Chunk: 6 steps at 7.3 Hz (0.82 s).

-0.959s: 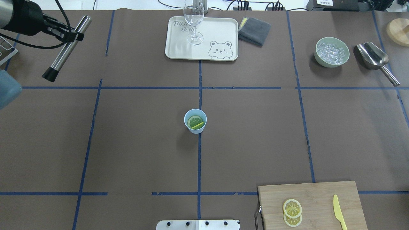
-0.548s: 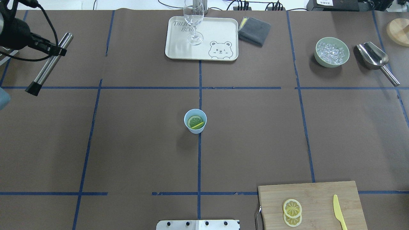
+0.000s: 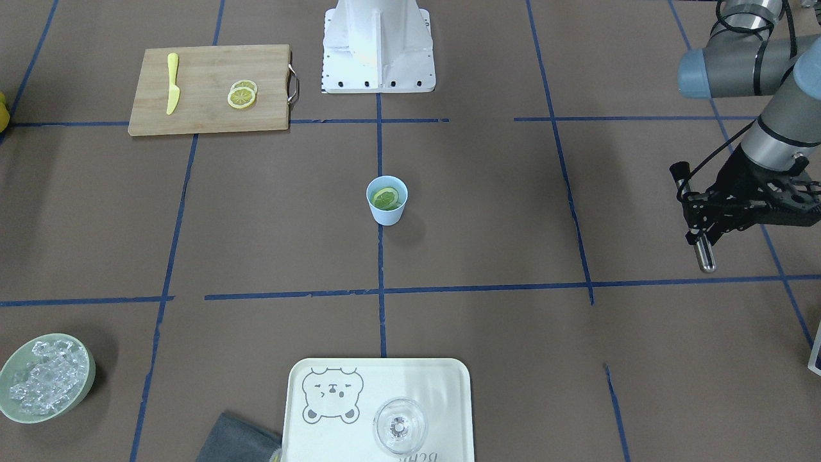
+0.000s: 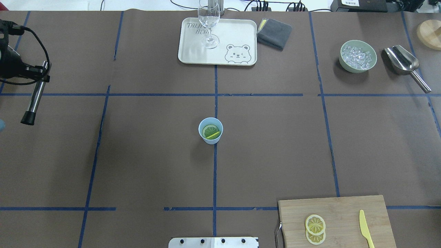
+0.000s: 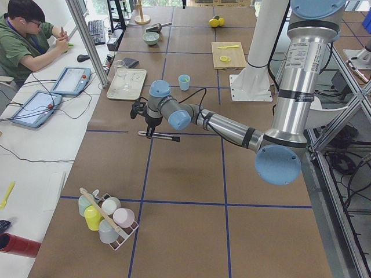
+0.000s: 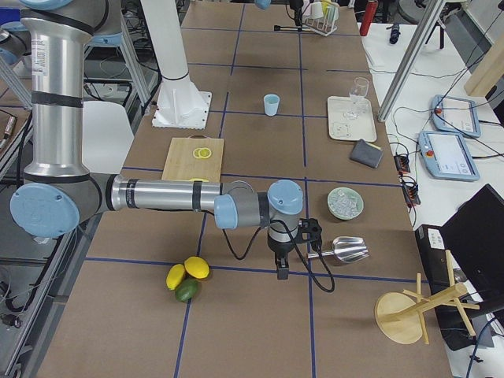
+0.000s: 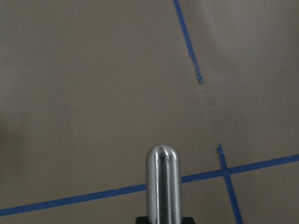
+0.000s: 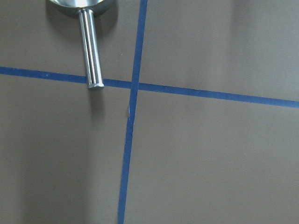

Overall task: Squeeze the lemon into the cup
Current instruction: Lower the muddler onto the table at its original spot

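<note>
The light-blue cup stands at the table's middle on the blue centre line. A lemon slice lies inside it, looking greenish with a yellow rim. Two more lemon slices overlap on the wooden cutting board. Far to the left, my left gripper is shut on a steel rod with a black end, held above the table. My right gripper shows only in the exterior right view, near the scoop, and I cannot tell whether it is open or shut.
A cream tray with a stemmed glass, a grey cloth, a bowl of ice and a steel scoop line the far side. A yellow knife lies on the board. A rack of cups stands at the left end.
My left arm has carried the steel rod further left and toward the robot's side, and the rod has turned steeper in the overhead view. Cup and slices are unmoved.
</note>
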{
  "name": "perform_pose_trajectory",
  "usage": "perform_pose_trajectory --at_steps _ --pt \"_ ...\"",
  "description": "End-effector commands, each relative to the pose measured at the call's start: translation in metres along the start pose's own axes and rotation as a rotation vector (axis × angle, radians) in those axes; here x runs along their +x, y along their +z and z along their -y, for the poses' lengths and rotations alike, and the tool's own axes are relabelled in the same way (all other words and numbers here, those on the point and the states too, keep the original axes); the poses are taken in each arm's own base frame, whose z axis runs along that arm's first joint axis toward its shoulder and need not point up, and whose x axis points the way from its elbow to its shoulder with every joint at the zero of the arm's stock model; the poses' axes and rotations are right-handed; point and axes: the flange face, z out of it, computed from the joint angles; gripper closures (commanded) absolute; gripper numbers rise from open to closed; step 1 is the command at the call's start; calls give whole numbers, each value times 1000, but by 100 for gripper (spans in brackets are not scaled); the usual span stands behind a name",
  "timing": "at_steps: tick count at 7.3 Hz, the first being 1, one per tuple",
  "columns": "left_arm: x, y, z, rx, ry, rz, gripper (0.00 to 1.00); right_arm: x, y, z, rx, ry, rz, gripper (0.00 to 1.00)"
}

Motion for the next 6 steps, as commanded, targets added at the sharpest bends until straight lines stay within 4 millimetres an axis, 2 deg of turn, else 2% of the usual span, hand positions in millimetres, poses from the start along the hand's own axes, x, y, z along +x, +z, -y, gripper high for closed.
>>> perform_pose_trajectory --at_steps 1,4,5,6 --pt "36 42 -30 -25 -102 46 100 -1 -1 2 3 -3 -1 0" --pt "67 69 -59 -49 -46 66 100 -1 -2 2 4 -1 0 0" --pt "71 72 -65 -58 -35 65 100 0 -2 2 4 -1 -1 0" --pt "63 80 -79 -81 -27 80 100 0 -2 2 4 -1 -1 0"
